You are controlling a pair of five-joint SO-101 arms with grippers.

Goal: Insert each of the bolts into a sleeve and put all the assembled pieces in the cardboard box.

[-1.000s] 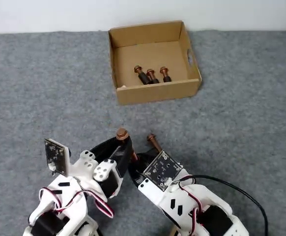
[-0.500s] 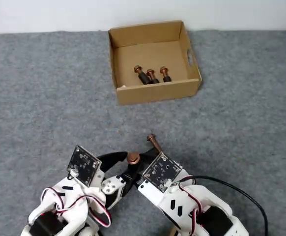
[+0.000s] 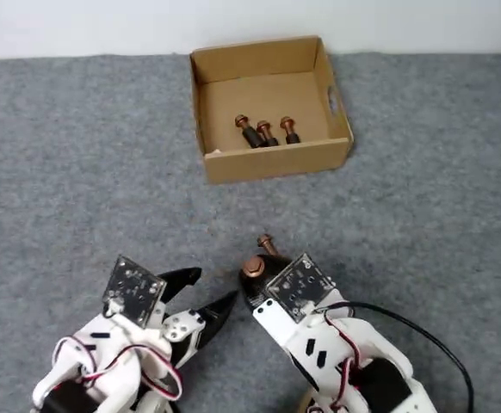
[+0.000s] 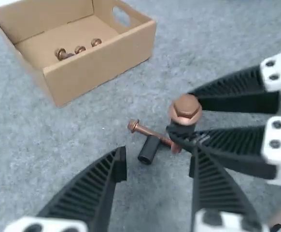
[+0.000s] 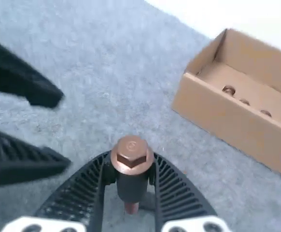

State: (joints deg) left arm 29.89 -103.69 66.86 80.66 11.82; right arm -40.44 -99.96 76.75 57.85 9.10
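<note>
My right gripper (image 5: 131, 166) is shut on a black sleeve with a copper bolt (image 5: 132, 155) standing upright in it, the hex head on top; from above this piece (image 3: 252, 268) is at the table's front middle. My left gripper (image 3: 213, 287) stands open just to its left, apart from it, with nothing between its fingers (image 4: 102, 186). A loose copper bolt (image 4: 147, 133) lies on the carpet beside a loose black sleeve (image 4: 147, 150), just beyond the held piece. The cardboard box (image 3: 207, 112) at the back holds three assembled pieces (image 3: 267, 132).
Grey carpet covers the whole table, with open floor between the arms and the box (image 4: 102, 67). A white wall runs behind the box. A black cable (image 3: 423, 337) trails from the right arm at the front right.
The left gripper brought the bolt down into the sleeve held by the right gripper, let go, opened and drew back to the left. The right gripper now holds the joined piece.
</note>
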